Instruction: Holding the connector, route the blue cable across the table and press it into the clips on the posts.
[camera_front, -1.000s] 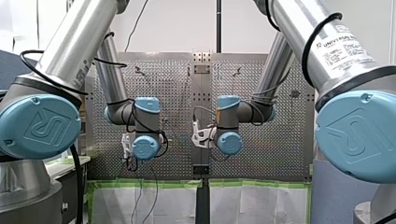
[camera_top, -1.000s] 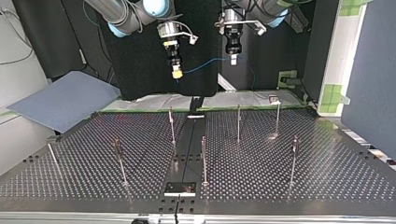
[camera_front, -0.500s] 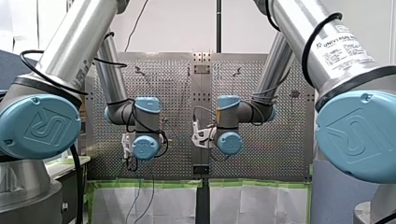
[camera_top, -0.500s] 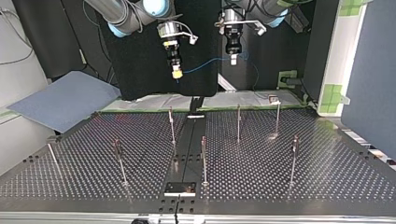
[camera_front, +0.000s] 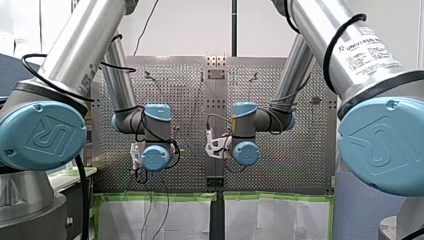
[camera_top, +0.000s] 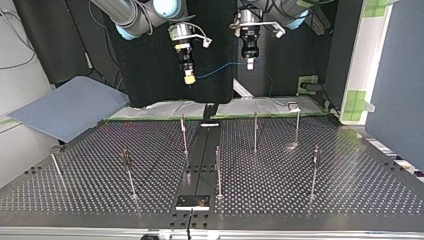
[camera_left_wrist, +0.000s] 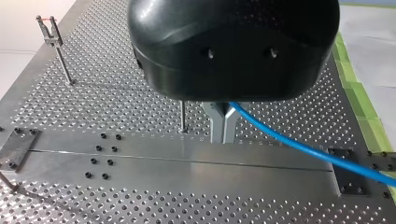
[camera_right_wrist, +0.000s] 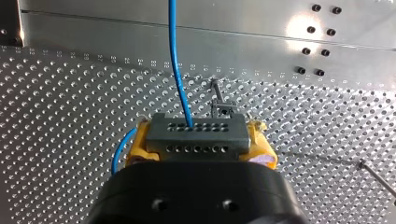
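In the right wrist view my right gripper (camera_right_wrist: 198, 148) is shut on the grey connector (camera_right_wrist: 196, 128), its yellow pads (camera_right_wrist: 261, 150) clamping both ends. The blue cable (camera_right_wrist: 175, 56) leaves the connector's face and runs ahead over the perforated table. In the left wrist view my left gripper (camera_left_wrist: 222, 139) has its metal fingers shut on the blue cable (camera_left_wrist: 280, 135), which trails off to one side. In the top view both grippers hang high above the table's far edge, my right gripper (camera_top: 189, 80) left of my left gripper (camera_top: 249, 64), with the blue cable (camera_top: 220, 67) strung between them.
Several thin posts with clips stand on the perforated table (camera_top: 350, 190), among them a post (camera_top: 183, 132) and a post (camera_top: 255, 131) near the far edge and a post (camera_top: 218, 170) by the centre rail. A grey pad (camera_top: 65, 107) lies at the top view's left.
Both arms hold their places. Only the slack cable hanging below the grippers sways a little.
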